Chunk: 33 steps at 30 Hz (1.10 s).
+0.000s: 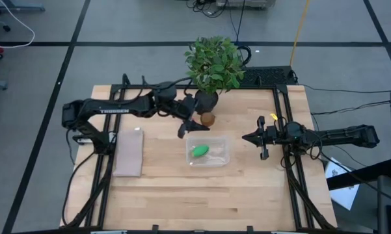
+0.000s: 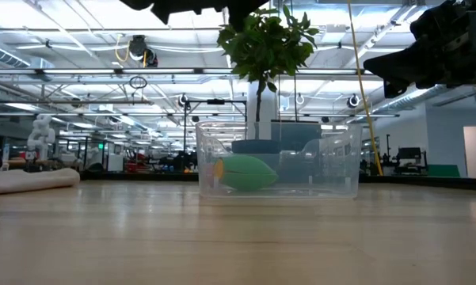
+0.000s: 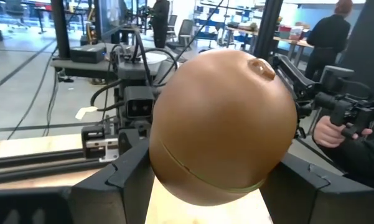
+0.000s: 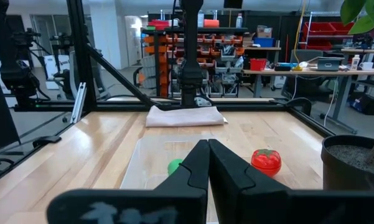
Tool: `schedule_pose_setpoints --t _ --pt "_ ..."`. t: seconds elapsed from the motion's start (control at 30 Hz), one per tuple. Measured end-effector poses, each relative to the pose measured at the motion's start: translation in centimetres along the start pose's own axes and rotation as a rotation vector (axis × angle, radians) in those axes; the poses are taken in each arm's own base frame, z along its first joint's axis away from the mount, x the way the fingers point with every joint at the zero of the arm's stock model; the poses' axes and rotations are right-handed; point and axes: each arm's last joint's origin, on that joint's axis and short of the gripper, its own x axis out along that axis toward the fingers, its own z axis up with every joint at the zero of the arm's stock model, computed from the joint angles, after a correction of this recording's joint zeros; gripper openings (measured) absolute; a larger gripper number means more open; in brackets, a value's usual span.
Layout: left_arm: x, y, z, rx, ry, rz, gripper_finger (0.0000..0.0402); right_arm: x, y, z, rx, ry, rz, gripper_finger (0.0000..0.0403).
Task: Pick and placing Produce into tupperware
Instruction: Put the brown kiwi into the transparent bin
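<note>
A brown kiwi (image 1: pixel 209 119) sits between the fingers of my left gripper (image 1: pixel 199 120), up in the air next to the plant pot and beyond the tupperware's far edge; it fills the left wrist view as the kiwi (image 3: pixel 224 124). The clear tupperware (image 1: pixel 208 151) stands mid-table with the green oblong produce (image 1: pixel 200 151) lying inside it. The red tomato (image 4: pixel 266 160) rests on the wood beside the tupperware; in the high view it is hidden. My right gripper (image 1: pixel 248 137) hovers shut to the right of the tupperware, with nothing in it. My left gripper pinches the kiwi's two opposite sides (image 3: pixel 158 155) between its two fingers (image 3: pixel 121 180). The fingers point level and come from the table's left. The kiwi is lifted clear of the table, its stem nub (image 3: pixel 261 65) turned up and away from the wrist.
A leafy potted plant (image 1: pixel 213 65) stands at the far edge, just behind the held kiwi. A flat pale slab (image 1: pixel 129 153) lies at the left. Bare wood stretches along the near edge. A person (image 3: pixel 336 130) stands beyond the table with a handheld device.
</note>
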Motion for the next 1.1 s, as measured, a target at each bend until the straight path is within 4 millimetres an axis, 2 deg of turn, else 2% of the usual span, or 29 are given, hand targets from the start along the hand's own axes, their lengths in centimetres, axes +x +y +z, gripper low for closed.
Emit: schedule_pose_setpoints --t 0.23,0.57,0.8,0.93,1.1 --pt "1.5 1.0 -0.5 -0.030 0.020 -0.044 0.0241 0.0 0.0 0.0 0.000 0.000 0.000 0.0000" --pt "1.7 1.1 -0.9 -0.046 0.051 -0.045 0.0241 0.0 0.0 0.0 0.000 0.000 0.000 0.0000" --pt "1.1 1.2 -2.5 -0.035 0.264 -0.033 0.0241 0.0 0.0 0.0 0.000 0.000 0.000 0.0000" --pt "0.7 1.1 -2.4 0.015 0.416 0.058 0.0241 0.0 0.0 0.0 -0.002 0.000 0.000 0.0000" --pt "0.4 1.0 -1.4 0.053 0.468 0.081 0.0241 0.0 0.0 0.0 -0.010 0.000 0.000 0.0000"
